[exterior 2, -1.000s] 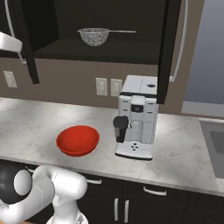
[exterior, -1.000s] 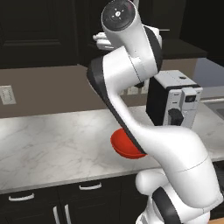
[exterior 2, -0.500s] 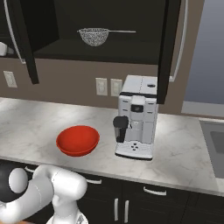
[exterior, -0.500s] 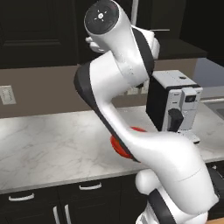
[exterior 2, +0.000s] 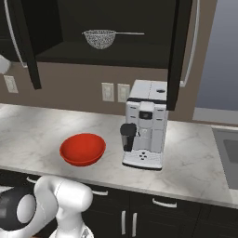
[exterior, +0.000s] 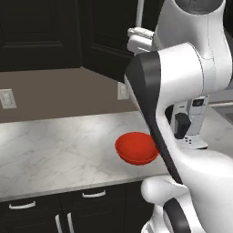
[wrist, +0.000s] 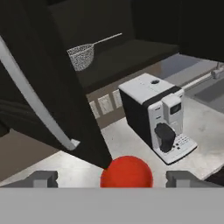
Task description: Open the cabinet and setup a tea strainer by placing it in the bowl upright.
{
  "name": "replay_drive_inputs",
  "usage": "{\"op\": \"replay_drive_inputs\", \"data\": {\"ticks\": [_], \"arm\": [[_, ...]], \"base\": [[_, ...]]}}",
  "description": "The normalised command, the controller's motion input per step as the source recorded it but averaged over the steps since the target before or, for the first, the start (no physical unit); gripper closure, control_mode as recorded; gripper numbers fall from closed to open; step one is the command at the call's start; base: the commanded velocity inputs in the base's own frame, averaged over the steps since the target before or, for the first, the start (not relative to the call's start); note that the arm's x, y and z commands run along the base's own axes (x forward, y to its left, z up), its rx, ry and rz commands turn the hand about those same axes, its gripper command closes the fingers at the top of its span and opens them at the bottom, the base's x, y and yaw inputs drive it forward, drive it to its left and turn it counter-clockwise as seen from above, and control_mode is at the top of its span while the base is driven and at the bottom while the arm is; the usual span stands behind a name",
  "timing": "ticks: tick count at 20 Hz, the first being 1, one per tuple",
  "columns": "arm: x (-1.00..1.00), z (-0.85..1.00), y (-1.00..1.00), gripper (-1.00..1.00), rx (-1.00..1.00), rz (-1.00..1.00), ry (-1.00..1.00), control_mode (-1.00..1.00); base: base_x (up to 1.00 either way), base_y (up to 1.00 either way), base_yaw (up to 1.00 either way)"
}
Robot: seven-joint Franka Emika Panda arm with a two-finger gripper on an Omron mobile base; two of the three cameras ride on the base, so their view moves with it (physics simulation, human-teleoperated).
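Both near-black panelled cabinet (exterior 2: 111,28) doors swung wide, shelf front open to reach. Left door (wrist: 48,92) with long silver bar handle hanging close before the hand. Bare marble worktop (exterior 2: 37,130) towards left edge; white coffee machine (exterior 2: 145,123) crowding the right, beside the glossy red bowl (exterior 2: 82,149).

Lighting: even, soft, rendered; no visible lamp. Marble counter (exterior 2: 195,153) bright, with a lighter patch behind the red bowl (exterior 2: 82,149). Cabinet (exterior 2: 116,28) interior very dark; the strainer (exterior 2: 99,38) reads pale against it. Shadows: faint, soft-edged under the bowl and the coffee machine (exterior 2: 145,123). Glare: mild sheen on the bowl's rim and the white arm (exterior: 182,77). Sharpness: all views slightly soft and low in detail; the hand view is the coarsest, the near door (wrist: 52,100) blurred. Edge distortion: none evident.
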Motion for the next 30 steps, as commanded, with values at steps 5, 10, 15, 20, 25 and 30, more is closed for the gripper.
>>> {"op": "replay_drive_inputs", "data": {"ticks": [5,10,15,20,25,30], "arm": [[-0.48,-0.06,-0.96,-1.0,0.41,0.23,-0.01,-1.0],[-0.22,-0.35,-0.83,-1.0,0.54,0.27,0.0,-1.0],[0.05,-0.49,-0.23,-1.0,0.53,0.29,0.08,-1.0],[0.32,-0.23,0.0,-1.0,0.42,0.26,0.12,-1.0],[0.38,0.0,0.25,-1.0,0.14,0.12,0.06,-1.0],[0.4,0.01,0.09,-1.0,0.01,0.06,0.01,-1.0]], "base": [[0.0,0.0,0.0],[0.0,0.0,0.0],[0.0,0.0,0.0],[0.0,0.0,0.0],[0.0,0.0,0.0],[0.0,0.0,0.0]]}}
